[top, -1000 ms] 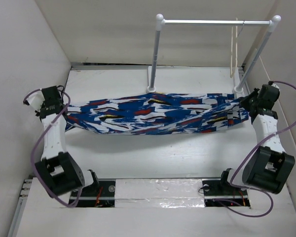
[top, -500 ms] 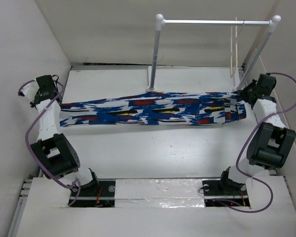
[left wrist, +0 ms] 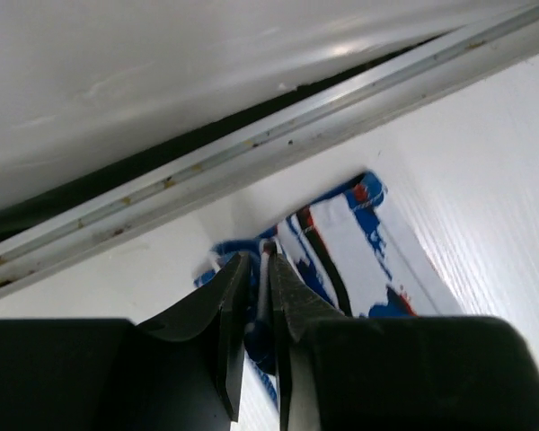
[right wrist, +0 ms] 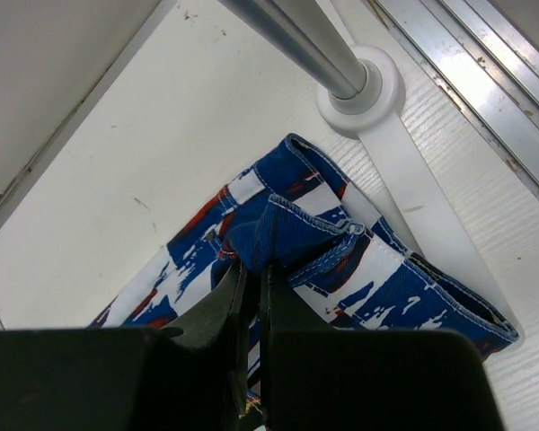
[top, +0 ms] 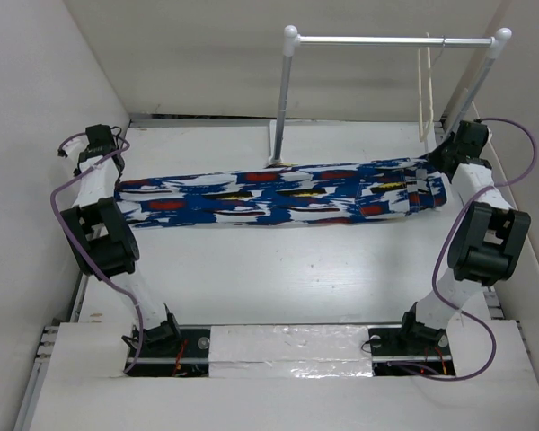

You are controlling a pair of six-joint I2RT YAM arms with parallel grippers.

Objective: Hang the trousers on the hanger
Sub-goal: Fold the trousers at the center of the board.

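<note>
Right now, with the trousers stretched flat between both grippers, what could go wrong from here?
The left gripper pinches only a thin edge of the trousers; that end may slip free. The right gripper holds the other end right beside the rail post, so lifting toward the hanger could knock it.

Left wrist view: trousers (left wrist: 359, 260) mostly blocked by left gripper (left wrist: 259, 260), near fingers blurred. Right wrist view: right gripper (right wrist: 253, 269) covers the cloth below, rail post (right wrist: 292, 40) cut by top edge. Top view: hanger (top: 424, 85) too thin, hook shape unreadable
</note>
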